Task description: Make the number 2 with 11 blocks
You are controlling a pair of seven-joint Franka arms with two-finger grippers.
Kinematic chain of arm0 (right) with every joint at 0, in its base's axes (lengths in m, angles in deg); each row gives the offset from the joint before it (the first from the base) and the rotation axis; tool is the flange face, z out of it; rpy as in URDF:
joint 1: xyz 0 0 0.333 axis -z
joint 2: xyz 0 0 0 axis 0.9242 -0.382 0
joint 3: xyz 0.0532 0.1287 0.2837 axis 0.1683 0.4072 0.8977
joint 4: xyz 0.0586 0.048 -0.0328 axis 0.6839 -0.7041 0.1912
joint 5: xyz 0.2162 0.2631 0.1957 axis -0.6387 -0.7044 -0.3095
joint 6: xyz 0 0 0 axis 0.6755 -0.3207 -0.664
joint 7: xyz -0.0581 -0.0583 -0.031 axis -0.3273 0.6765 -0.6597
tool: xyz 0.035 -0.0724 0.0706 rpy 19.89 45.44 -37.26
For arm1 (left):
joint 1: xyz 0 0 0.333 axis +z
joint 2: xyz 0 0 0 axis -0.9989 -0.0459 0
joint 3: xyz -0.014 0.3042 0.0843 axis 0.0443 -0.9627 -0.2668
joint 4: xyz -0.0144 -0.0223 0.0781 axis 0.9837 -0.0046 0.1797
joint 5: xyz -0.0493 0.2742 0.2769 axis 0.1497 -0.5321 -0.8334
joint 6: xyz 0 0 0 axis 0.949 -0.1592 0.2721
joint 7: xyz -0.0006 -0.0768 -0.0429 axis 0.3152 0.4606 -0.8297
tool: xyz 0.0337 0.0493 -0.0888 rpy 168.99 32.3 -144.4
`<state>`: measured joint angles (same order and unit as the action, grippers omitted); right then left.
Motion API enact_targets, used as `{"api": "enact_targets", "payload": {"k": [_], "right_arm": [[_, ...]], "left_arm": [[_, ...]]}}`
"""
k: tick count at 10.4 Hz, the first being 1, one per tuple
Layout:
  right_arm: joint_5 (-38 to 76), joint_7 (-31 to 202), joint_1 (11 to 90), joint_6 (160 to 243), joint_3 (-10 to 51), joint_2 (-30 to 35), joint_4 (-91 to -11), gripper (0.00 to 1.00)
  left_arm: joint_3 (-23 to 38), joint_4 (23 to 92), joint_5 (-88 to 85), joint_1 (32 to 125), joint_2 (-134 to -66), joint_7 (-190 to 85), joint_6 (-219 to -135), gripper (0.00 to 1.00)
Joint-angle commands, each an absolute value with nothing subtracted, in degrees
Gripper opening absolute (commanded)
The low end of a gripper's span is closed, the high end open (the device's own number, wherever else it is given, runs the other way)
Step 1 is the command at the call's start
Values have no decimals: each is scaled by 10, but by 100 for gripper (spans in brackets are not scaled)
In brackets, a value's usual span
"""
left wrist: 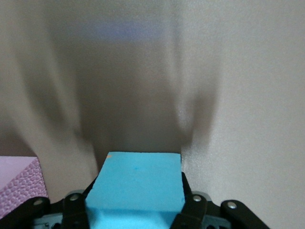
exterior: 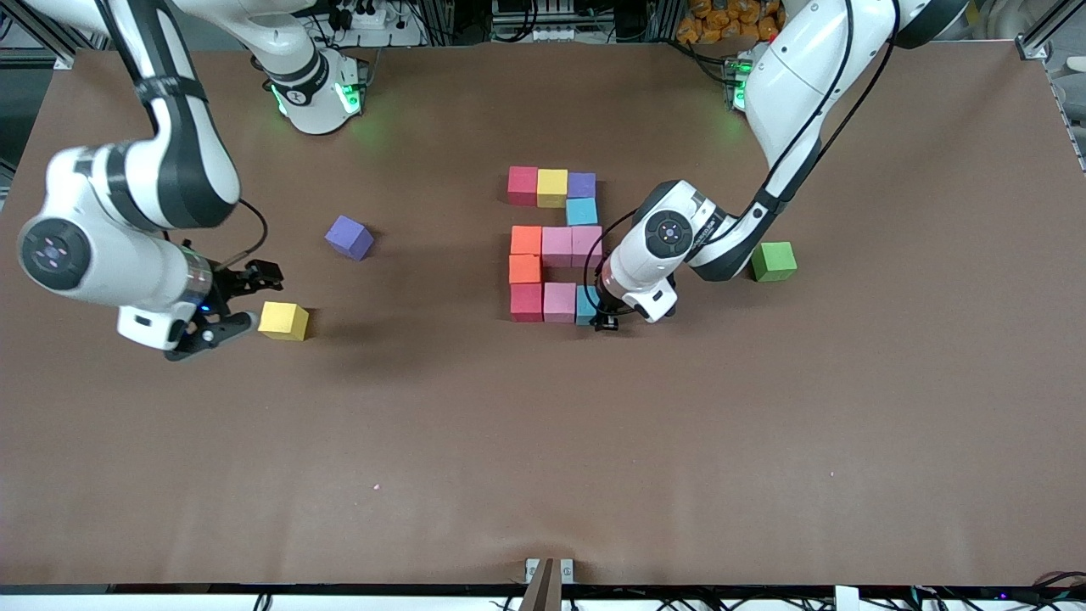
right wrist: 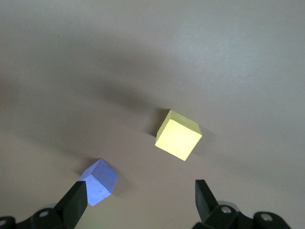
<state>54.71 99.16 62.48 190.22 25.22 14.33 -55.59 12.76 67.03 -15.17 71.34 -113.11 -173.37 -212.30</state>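
Left pincer [exterior: 604, 323] clamped on light blue block [left wrist: 136, 183] beside pink block [exterior: 559, 301], green cube [exterior: 773, 260] near, right pincer [exterior: 233, 299] wide, empty.

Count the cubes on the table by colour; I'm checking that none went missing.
Pink cubes: 3
Red cubes: 2
Orange cubes: 2
Light blue cubes: 2
Yellow cubes: 2
Purple cubes: 2
Green cube: 1
Total: 14

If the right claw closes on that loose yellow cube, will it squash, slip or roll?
The yellow cube looks like matte foam, so it probably gives a little and grips well. Its flat faces make rolling unlikely. It looks light and sits turned against the open right claw, so it may twist.
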Motion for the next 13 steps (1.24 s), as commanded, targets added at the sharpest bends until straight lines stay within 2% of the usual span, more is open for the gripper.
{"api": "enact_targets", "payload": {"k": [1,4,7,10,13], "right_arm": [[544,982,662,1896,257,205,-572,100],[540,979,672,1816,238,199,-461,100],[535,946,674,1793,211,206,-437,100],[514,926,690,1732,197,205,-394,100],[521,924,696,1667,197,203,-343,100]], "left_arm": [[122,672,-151,706,-1130,-1747,-2130,100],[123,671,-156,715,-1123,-1741,-2129,100],[122,672,-157,715,-1082,-1738,-2113,100],[124,665,-157,736,-1017,-1683,-2039,100],[125,648,-156,758,-981,-1628,-1982,100]]}}
